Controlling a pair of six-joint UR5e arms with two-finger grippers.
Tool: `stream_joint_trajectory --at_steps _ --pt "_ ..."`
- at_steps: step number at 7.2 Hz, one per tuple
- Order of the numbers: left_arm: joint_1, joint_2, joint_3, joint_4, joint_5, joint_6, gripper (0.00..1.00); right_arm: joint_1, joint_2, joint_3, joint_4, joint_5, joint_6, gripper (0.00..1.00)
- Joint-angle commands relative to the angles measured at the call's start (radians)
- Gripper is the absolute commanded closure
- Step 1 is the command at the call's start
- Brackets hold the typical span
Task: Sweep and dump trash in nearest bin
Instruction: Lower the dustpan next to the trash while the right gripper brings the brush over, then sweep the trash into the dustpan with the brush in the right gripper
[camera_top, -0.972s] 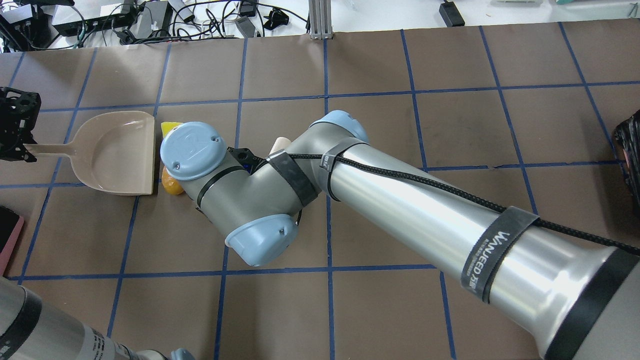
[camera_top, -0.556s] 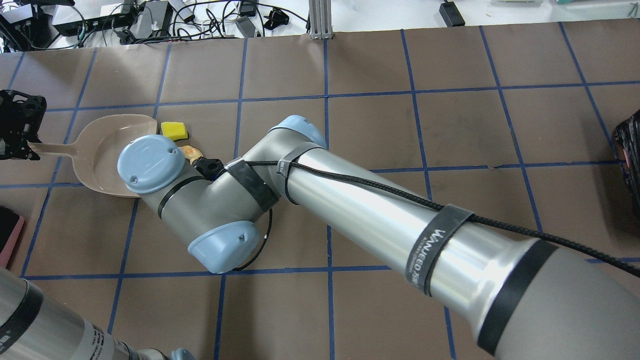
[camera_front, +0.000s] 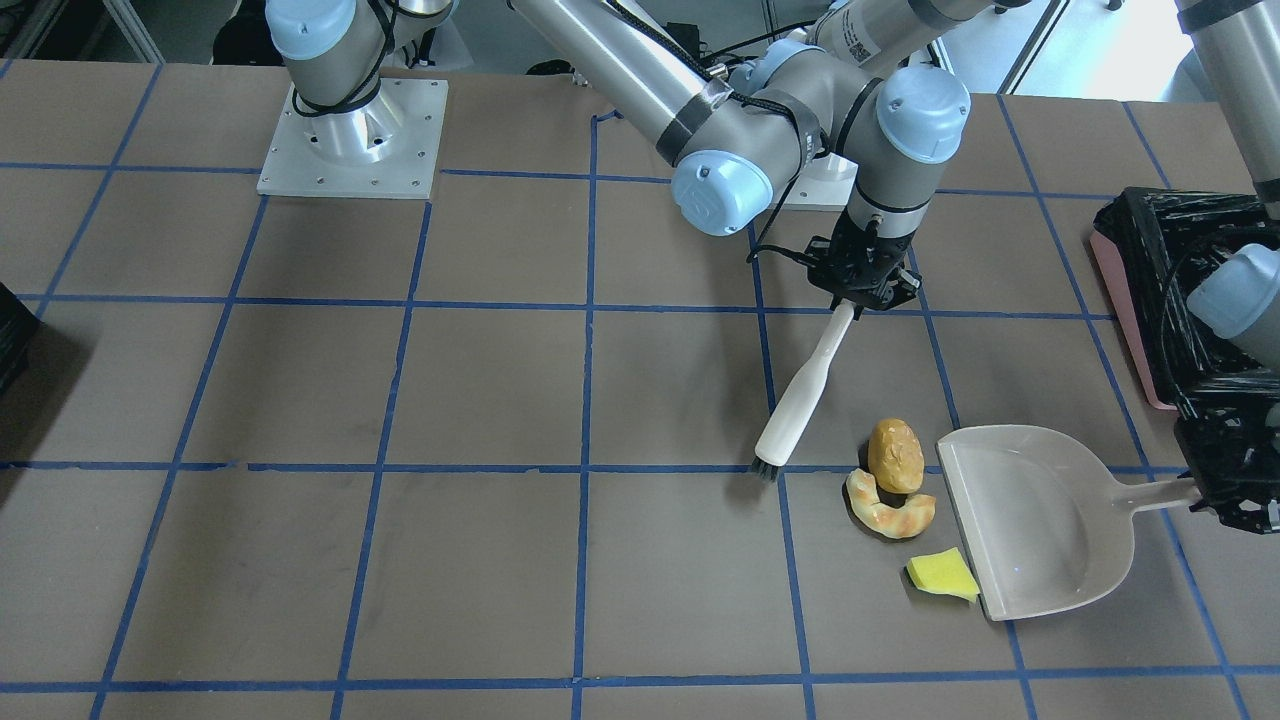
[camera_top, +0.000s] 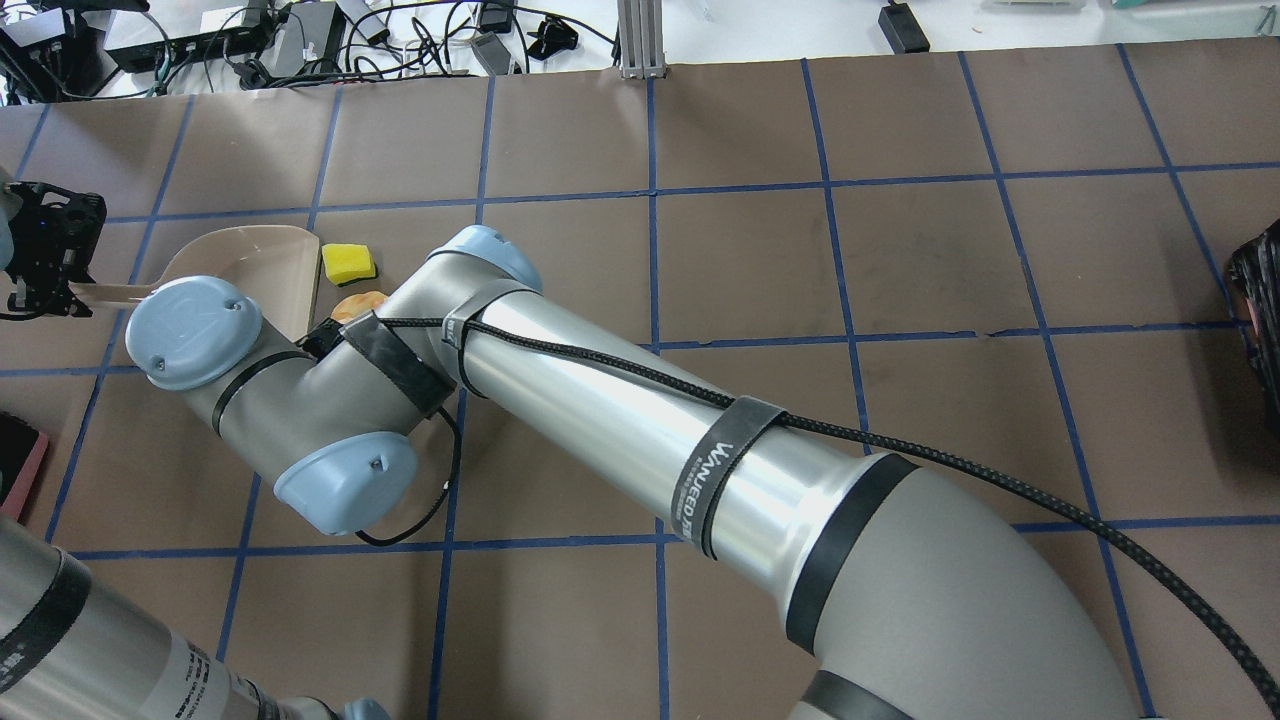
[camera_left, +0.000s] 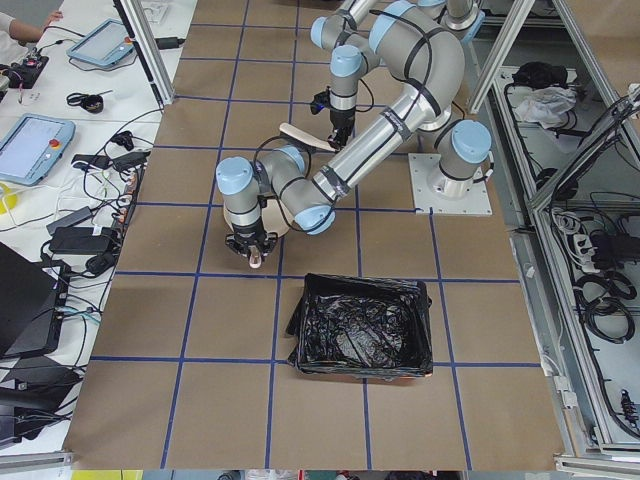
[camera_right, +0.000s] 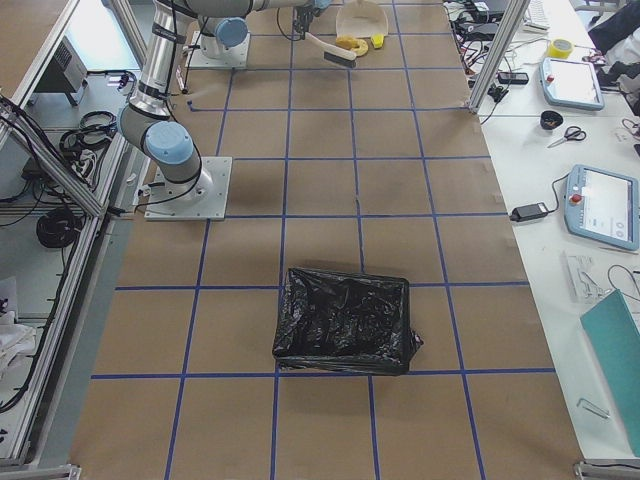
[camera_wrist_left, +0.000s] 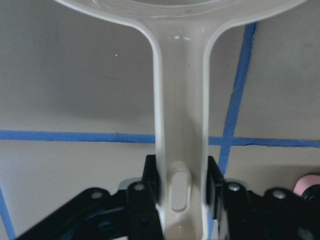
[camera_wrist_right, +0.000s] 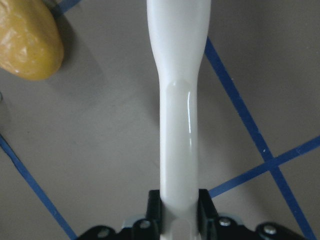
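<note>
In the front-facing view the trash lies at the mouth of the white dustpan (camera_front: 1040, 520): a golden-brown bread lump (camera_front: 895, 455), a tan crescent (camera_front: 888, 512) and a yellow sponge wedge (camera_front: 942, 576). My right gripper (camera_front: 858, 303) is shut on the handle of the white brush (camera_front: 803, 395); its bristles hover just above the table left of the trash. My left gripper (camera_front: 1200, 492) is shut on the dustpan handle (camera_wrist_left: 180, 125). The right wrist view shows the brush handle (camera_wrist_right: 179, 100) and the lump (camera_wrist_right: 27, 42). The pink-sided bin (camera_front: 1165, 290) with its black bag stands behind the dustpan.
From overhead my right arm (camera_top: 600, 400) covers the brush and the lump; the sponge (camera_top: 348, 262) and part of the crescent (camera_top: 358, 302) show. A second black-bagged bin (camera_right: 345, 320) stands at the table's right end. Cables and tablets lie beyond the far edge.
My right arm has swung toward my left, its wrist now nearer the dustpan. The dustpan has shifted and turned a little. The sponge and crescent are still in view.
</note>
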Motion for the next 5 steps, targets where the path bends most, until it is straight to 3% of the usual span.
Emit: stream_joint_trajectory --at_steps 1,5 --pt "-0.006 -0.013 -0.001 0.003 -0.001 0.017 1.00 0.001 0.036 -0.062 0.021 0.018 0.033 1.00" --pt "-0.007 -0.014 -0.001 0.004 -0.001 0.019 1.00 0.006 0.093 -0.148 0.023 0.040 0.163 1.00"
